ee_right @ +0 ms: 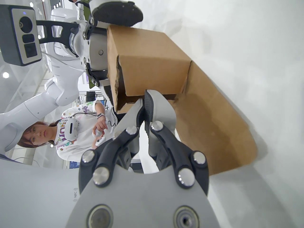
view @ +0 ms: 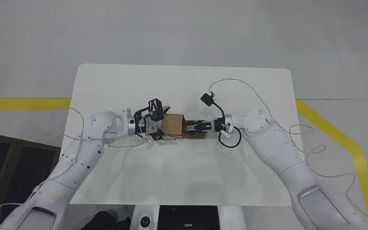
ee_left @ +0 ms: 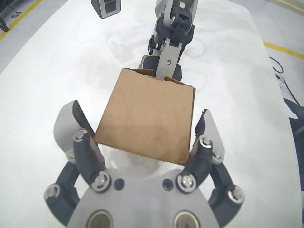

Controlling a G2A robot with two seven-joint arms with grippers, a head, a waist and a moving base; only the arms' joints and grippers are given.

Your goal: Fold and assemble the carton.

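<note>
Looking down from the top view, I find the carton (view: 173,123) near the middle of the white table (view: 184,178), with an arm at each end of it. Beyond the table's edge runs a yellow floor line (view: 34,103), and the right arm's wrist camera (view: 207,99) juts out just beside the carton. The left gripper (view: 163,123) is spread wide across the carton's closed end, with space between the pads and the sides, so it is not gripping the box. The right gripper (view: 191,127) meets the opposite end.

From the left wrist I get only a plain brown face of the carton (ee_left: 147,119), set between that gripper's fingers (ee_left: 79,122). The box's own body and the right gripper's finger (ee_left: 167,60) block the far opening from me.

The right wrist view gives me that opening: short flaps folded partly inward, and one long flap (ee_right: 213,124) spread out on the table side. There the right gripper (ee_right: 144,102) has its fingers drawn nearly together at the carton's mouth, covering part of it. Whether cardboard is pinched between them I cannot tell.
</note>
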